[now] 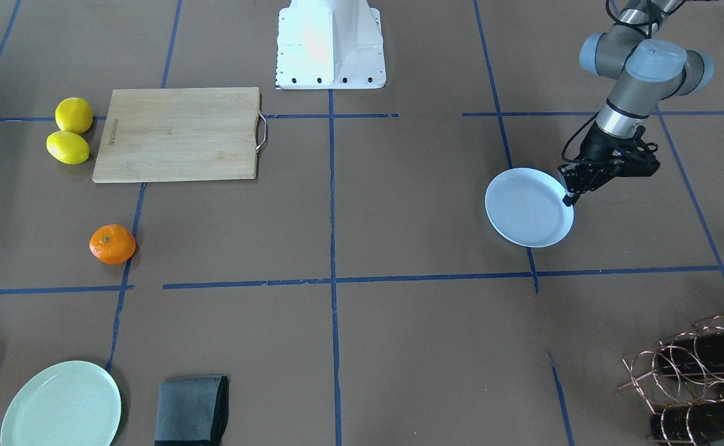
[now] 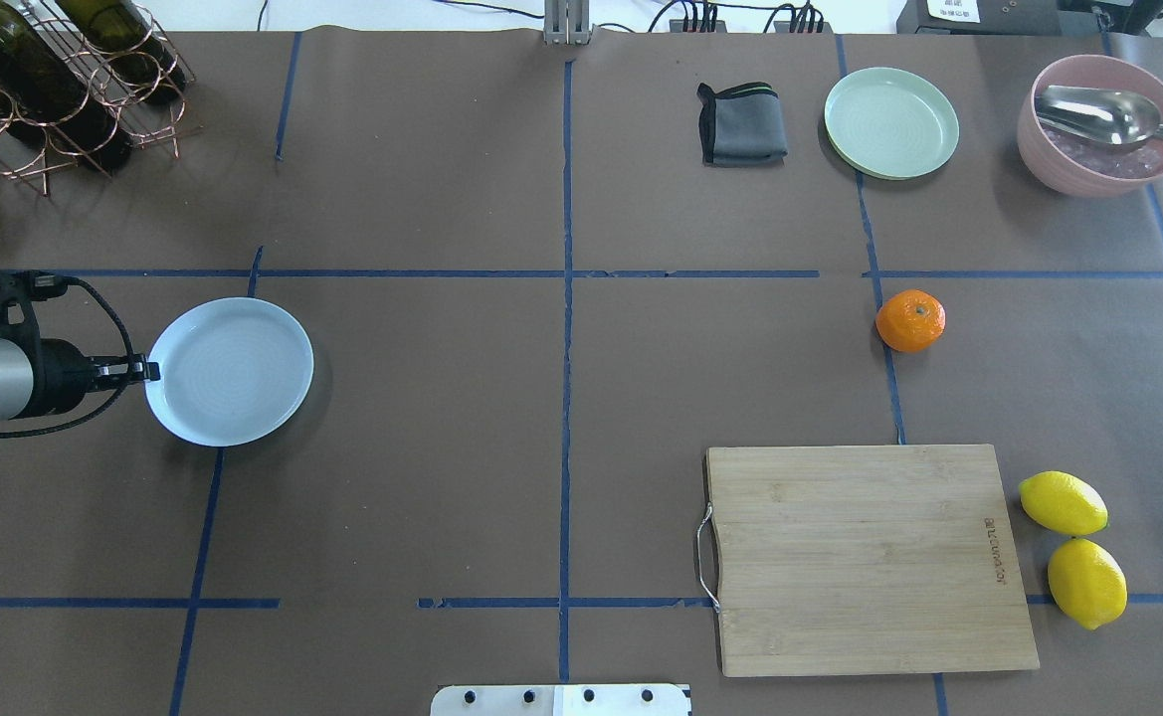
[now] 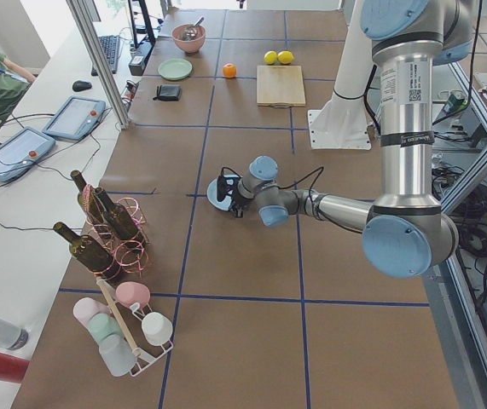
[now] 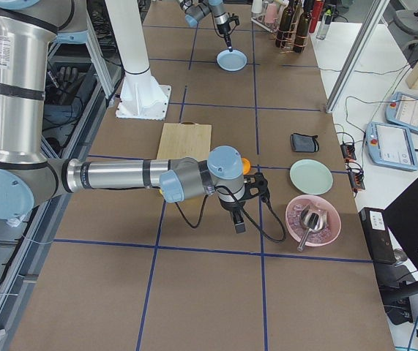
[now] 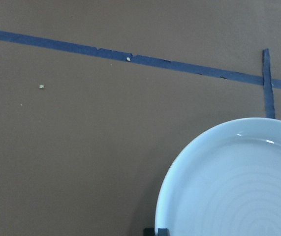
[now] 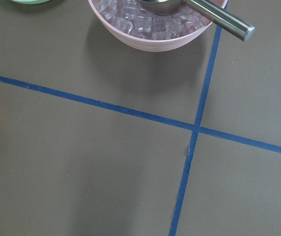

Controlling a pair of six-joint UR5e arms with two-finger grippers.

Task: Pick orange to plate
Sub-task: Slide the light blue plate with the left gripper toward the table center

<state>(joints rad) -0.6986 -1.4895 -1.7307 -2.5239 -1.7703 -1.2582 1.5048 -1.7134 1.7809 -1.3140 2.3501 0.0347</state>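
Note:
The orange (image 2: 910, 320) lies alone on the brown table, on the robot's right side beside a blue tape line. Far from it, on the left side, sits the bluish-white plate (image 2: 230, 370), with nothing on it. My left gripper (image 2: 151, 371) reaches in low and steep, its thin fingers pinched together on the plate's near rim (image 1: 568, 198). The left wrist view shows the plate (image 5: 238, 187) filling its lower right corner. My right gripper (image 4: 239, 223) appears only in the exterior right view, hanging above the table close to the orange (image 4: 247, 164). I cannot tell whether it is open or shut.
A wooden cutting board (image 2: 870, 557) and two lemons (image 2: 1063, 502) lie near the robot's right. At the far edge are a pale green plate (image 2: 890, 122), a folded grey cloth (image 2: 740, 124) and a pink bowl (image 2: 1034, 149) of ice with a spoon. A wine rack (image 2: 54, 89) stands far left.

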